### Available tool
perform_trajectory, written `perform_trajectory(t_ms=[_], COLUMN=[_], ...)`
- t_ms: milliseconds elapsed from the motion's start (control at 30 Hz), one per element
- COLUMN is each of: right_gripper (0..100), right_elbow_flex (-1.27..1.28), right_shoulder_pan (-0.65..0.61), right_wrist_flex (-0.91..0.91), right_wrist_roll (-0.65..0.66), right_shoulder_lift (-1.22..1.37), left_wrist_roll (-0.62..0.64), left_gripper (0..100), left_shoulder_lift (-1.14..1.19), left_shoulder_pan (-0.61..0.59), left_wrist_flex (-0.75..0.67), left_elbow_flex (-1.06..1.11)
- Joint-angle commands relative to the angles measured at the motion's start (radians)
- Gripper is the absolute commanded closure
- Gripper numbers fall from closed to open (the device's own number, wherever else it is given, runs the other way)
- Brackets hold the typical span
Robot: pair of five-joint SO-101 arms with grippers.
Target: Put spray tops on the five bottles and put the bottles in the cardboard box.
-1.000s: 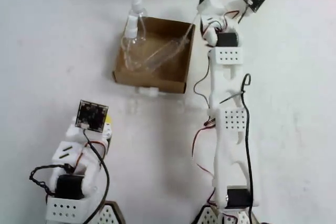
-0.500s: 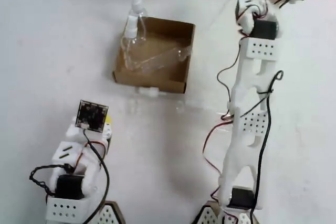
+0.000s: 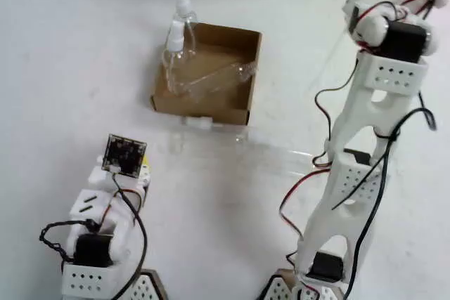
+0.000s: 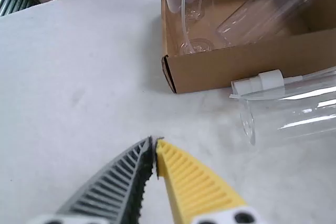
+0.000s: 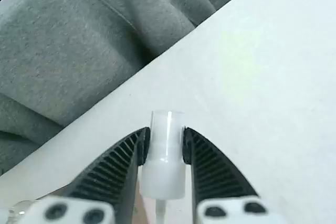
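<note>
The right gripper [image 5: 164,139] is clamped narrow on a spray top [image 5: 167,174], one pad on each side of its neck. The nozzle end pokes out past the fingertips and the thin tube trails back toward the wrist, a hold that, I judge, leaves the tube free to be fed into a bottle mouth. That arm is stretched to the far right of the table [image 3: 70,68], well apart from the box [image 3: 204,112]. In the box two bottles [image 3: 177,29] stand capped in one far corner and a third bottle [image 3: 218,79] lies slanted across the floor; whether it is capped I cannot tell. Just in front of the box an open bottle [image 4: 294,114] lies on its side, mouth bare, with a second top [image 4: 260,82] between it and the box wall. It is probably the next one to be fitted. The left gripper [image 4: 155,148] sits near it on the near side, fingertips pressed together on nothing. The table is plain white and matte, and grey upholstery [image 5: 79,40] rises beyond its far edge.
</note>
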Motion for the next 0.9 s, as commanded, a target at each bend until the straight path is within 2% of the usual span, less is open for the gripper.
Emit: perform_trajectory(t_ms=[0,233,400,633,867], right_gripper=[98.4,98.4,98.4,98.4,98.4], right_elbow_flex=[-0.014,0.089,0.226,0.445,0.746], right_shoulder_pan=[0.113,0.269,0.309,0.344,0.337], right_wrist_flex=[0.047,0.047,0.047,0.047,0.047], right_wrist_roll=[0.034,0.046,0.161,0.173,0.365], right_shoulder_lift=[-0.079,-0.082,-0.082,-0.084,-0.180], left_wrist_roll=[-0.069,-0.075,-0.075,-0.072,-0.077], left_gripper=[97,97,97,97,97], left_shoulder_lift=[-0.008,-0.008,-0.008,-0.008,-0.008], left_shoulder_pan=[-0.005,-0.002,-0.002,-0.002,0.010], left_wrist_flex=[-0.009,0.012,0.012,0.006,0.008], left_elbow_flex=[-0.003,-0.003,-0.003,-0.003,-0.003])
